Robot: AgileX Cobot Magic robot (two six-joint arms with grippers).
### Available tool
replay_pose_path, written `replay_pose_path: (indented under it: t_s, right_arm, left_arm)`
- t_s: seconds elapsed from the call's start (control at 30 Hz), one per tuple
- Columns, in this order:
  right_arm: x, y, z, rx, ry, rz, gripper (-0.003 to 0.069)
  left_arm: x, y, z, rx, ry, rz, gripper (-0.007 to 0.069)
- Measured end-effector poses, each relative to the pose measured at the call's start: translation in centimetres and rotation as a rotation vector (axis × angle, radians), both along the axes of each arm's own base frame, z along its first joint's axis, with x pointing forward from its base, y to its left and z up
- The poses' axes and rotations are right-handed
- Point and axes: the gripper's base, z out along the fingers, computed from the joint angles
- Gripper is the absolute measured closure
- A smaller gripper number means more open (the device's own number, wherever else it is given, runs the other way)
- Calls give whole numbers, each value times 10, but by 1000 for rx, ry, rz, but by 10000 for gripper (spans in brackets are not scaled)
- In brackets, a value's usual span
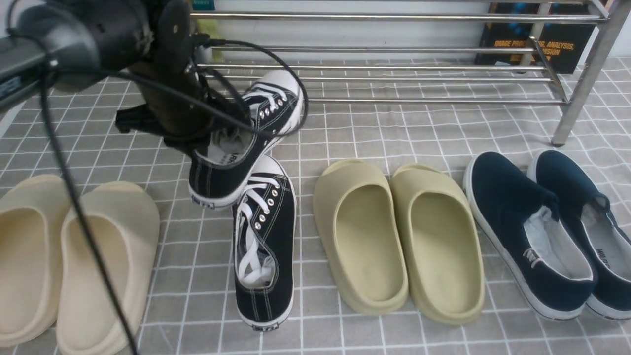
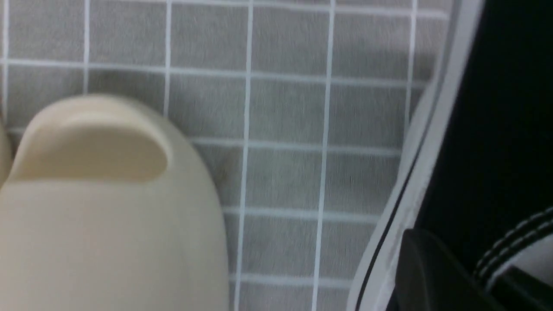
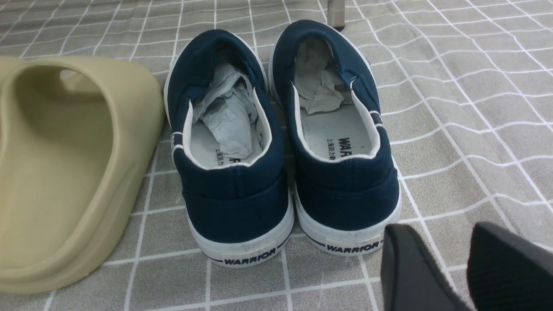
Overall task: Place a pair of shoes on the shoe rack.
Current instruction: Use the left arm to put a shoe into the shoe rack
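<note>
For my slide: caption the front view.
Left gripper holds one black canvas sneaker above its mate, before the silver metal rack.

Glossy black rounded left arm point(image 1: 84, 29) trails looped black cables point(image 1: 74, 202); right end effector point(image 3: 440, 242) is dark grey.

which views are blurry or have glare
Front view: glare streaks on the shoe rack tubes. Left wrist view: soft throughout, beige slide and held sneaker smeared. Right wrist view: navy slip-ons crisp, right gripper blurred.
</note>
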Motion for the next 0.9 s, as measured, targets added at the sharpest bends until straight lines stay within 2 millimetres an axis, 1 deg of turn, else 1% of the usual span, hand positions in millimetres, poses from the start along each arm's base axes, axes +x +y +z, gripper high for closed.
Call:
replay_pose_path:
  t_s: [0.03,0.1,0.13,0.17,0.23,0.27,0.3,0.4,0.5,0.57,0.6,0.7,0.8,0.9]
  right_arm:
    - [0,0,0,0,0,0,412]
    - [0,0,0,0,0,0,412]
    - [0,0,0,0,0,0,412]
    - [0,0,0,0,0,0,412]
    - [0,0,0,0,0,0,412]
    - [0,0,0,0,0,0,412]
    - [0,0,0,0,0,0,412]
    - [0,0,0,0,0,0,412]
    - [0,0,0,0,0,0,412]
    - [0,0,0,0,0,0,412]
    - [0,0,0,0,0,0,412]
    - [0,0,0,0,0,0,412]
    - [0,0,0,0,0,0,412]
    - [0,0,0,0,0,0,412]
  left_arm:
    - [11,4,0,-16,-9,21,638]
    - [25,11,3,-45,-33,53,638]
    - [28,13,4,-48,-39,57,638]
    - [36,16,8,-61,-63,70,638]
    - [45,20,13,-67,-94,77,638]
    - [46,20,13,-68,-97,76,638]
    - [53,22,17,-72,-121,81,638]
    - [66,19,14,-81,-141,82,638]
    - [76,17,8,-80,-144,78,638]
    - [83,16,0,-82,-141,74,638]
    - [84,16,1,-83,-143,74,638]
    - [91,14,-8,-85,-159,70,638]
    - [97,13,-11,-94,-195,67,638]
    - [100,12,-9,-107,-238,70,638]
